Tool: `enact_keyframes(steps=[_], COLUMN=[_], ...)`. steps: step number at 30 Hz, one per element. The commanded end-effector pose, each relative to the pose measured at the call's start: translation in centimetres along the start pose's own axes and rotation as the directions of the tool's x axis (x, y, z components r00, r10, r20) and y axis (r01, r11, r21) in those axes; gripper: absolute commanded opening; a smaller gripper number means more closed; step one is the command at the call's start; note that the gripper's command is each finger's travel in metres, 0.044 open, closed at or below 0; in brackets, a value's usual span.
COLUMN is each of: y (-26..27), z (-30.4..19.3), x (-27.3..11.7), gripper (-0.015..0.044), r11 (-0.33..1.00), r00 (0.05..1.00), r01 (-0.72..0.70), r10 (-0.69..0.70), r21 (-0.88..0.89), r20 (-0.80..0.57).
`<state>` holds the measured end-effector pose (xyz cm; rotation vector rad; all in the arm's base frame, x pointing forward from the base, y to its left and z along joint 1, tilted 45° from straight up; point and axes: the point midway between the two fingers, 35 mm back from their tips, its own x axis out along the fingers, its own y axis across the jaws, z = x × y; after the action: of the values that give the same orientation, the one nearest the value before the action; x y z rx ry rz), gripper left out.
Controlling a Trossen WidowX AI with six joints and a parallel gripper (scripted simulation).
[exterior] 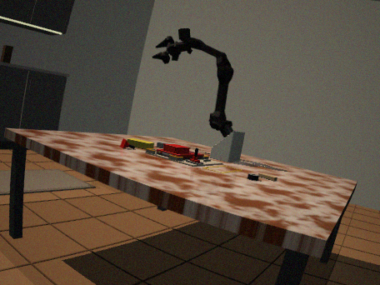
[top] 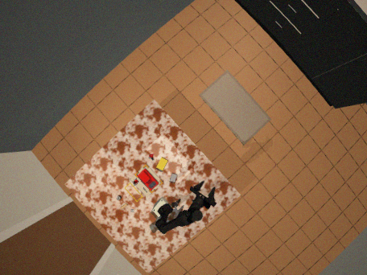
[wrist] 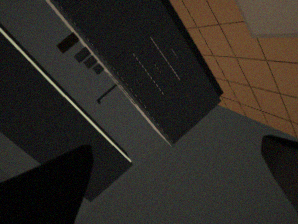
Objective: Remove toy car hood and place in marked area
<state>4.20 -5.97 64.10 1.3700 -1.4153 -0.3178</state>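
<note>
The toy car (top: 146, 177) (exterior: 177, 149) is red and sits on a pale base on the table. Its hood is too small to tell apart from the other red parts. The marked area (top: 138, 201) (exterior: 205, 168) is a thin yellow outline on the table beside the car. My gripper (top: 208, 188) (exterior: 157, 51) (wrist: 176, 149) is open and empty, with its fingers wide apart. It is high above the table, well away from the car. The wrist view shows only dark cabinets, wall and floor between and beyond the fingers, with no car.
A yellow block (top: 162, 164) (exterior: 141, 143), a grey block (top: 173, 178) and a small red piece (top: 151, 156) (exterior: 123, 143) lie near the car. A dark round piece (top: 119, 197) (exterior: 252, 177) lies beyond the outline. A pale wedge-shaped block (exterior: 237, 147) stands near the arm's base.
</note>
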Motion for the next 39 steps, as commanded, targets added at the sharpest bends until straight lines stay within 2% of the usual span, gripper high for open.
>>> enact_keyframes(steps=[1,5,14,20,26,33,39], y=[-0.1,-1.4,-10.5,-18.6,-27.4,-37.1,-44.3], z=[0.1,1.6,6.1,6.6,5.5,2.8,0.1], x=[0.1,1.6,7.9,10.5,10.8,8.4,4.1], gripper=[0.0440,0.0440,0.0440,0.0440,0.0440,0.0440,0.0440], r11=[1.000,0.998,0.920,0.783,0.577,0.267,-0.017], r00=[1.000,0.998,0.932,0.826,0.677,0.471,0.298], r01=[0.002,0.062,0.364,0.554,0.681,0.674,0.490], r10=[-0.002,-0.061,-0.358,-0.559,-0.731,-0.874,-0.936], r21=[-0.001,-0.019,-0.144,-0.283,-0.451,-0.689,-0.872], r20=[0.001,0.019,0.063,0.070,0.084,0.122,0.186])
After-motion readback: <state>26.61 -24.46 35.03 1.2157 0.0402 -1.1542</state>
